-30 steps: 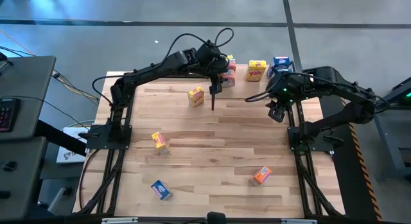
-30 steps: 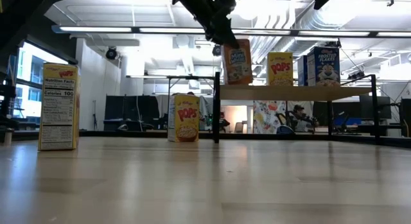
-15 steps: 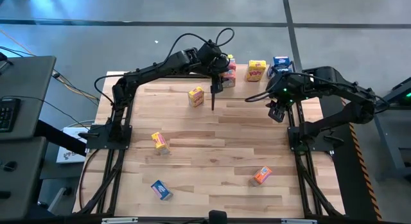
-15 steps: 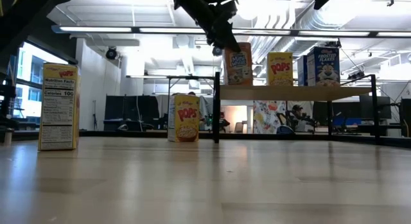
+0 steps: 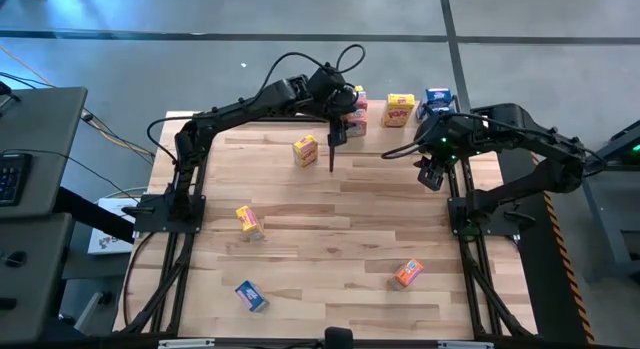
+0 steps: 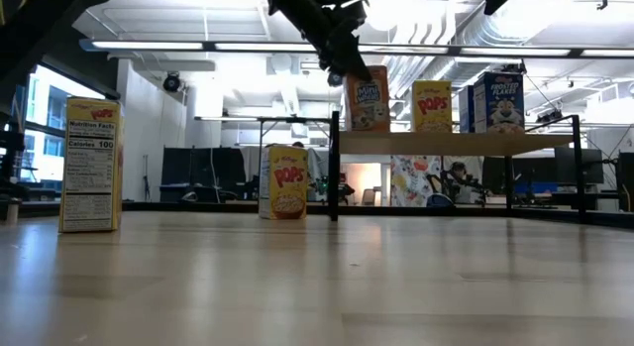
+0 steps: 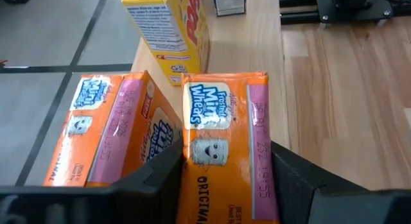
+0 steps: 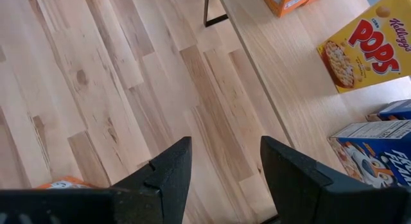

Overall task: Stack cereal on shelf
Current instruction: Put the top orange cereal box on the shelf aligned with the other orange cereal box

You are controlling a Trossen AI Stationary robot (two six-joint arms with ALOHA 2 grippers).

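The left pincer straddles an orange cereal box standing upright on the shelf, its fingers at the box's broad faces; whether they grip is unclear. Light, stiff cardboard, probably best pinched across its thin depth. Right pincer hovers open beside the shelf.
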